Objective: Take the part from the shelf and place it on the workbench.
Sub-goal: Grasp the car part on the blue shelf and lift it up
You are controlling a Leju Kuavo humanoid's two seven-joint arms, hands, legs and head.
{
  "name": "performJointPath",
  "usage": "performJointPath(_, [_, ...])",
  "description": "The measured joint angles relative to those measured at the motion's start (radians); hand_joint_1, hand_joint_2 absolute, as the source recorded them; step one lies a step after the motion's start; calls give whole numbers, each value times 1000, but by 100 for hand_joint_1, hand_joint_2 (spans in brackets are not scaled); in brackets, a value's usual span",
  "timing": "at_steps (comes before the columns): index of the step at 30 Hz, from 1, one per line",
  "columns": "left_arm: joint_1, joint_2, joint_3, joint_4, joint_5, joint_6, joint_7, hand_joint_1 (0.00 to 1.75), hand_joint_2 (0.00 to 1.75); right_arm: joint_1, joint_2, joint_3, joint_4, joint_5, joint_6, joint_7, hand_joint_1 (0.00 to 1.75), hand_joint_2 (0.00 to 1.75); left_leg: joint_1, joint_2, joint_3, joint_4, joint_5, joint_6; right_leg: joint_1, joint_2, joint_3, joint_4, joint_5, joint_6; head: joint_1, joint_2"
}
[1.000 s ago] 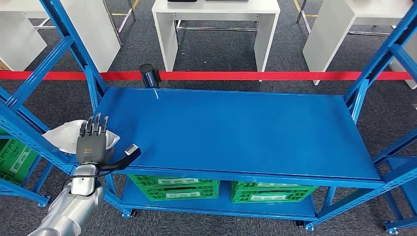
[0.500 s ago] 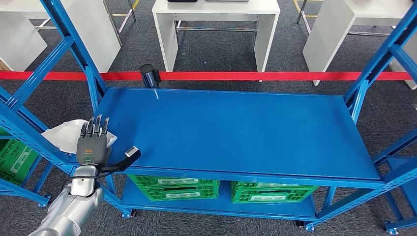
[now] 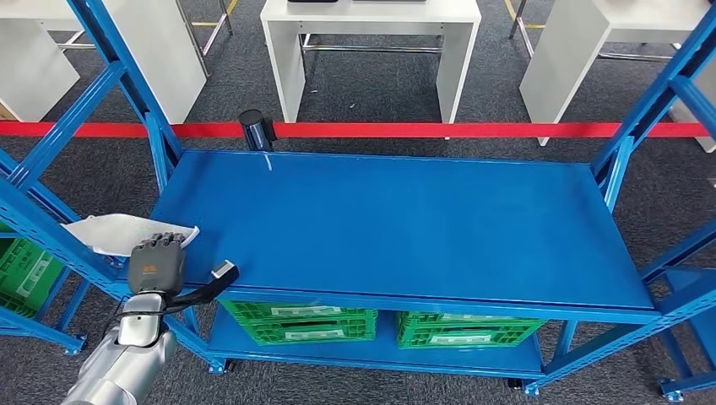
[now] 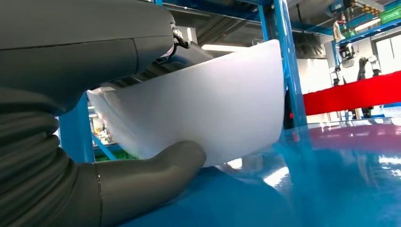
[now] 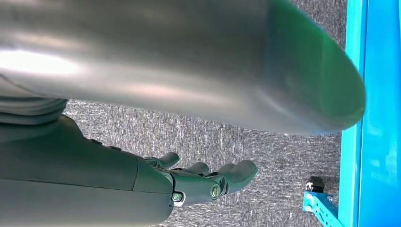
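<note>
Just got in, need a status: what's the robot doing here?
The left robot hand is at the left end of the blue shelf, closing on a white part there. In the left wrist view the thumb is under the part and the fingers over it, with its lower edge at the shelf surface. The right robot hand hangs open over the carpet. Nothing has reached a workbench yet.

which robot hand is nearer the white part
Left. The left robot hand is right at the white part, its thumb against it; the right robot hand hangs over the floor.
</note>
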Motion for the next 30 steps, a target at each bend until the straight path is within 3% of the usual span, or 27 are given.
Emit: performJointPath(30, [-3,1,-1,-2,-3,0,50,175,175,-9,-2,1,15,1,0,0,0,0,0,8,0,0,-5,1,0,10,-2,0,-1,0,0,0])
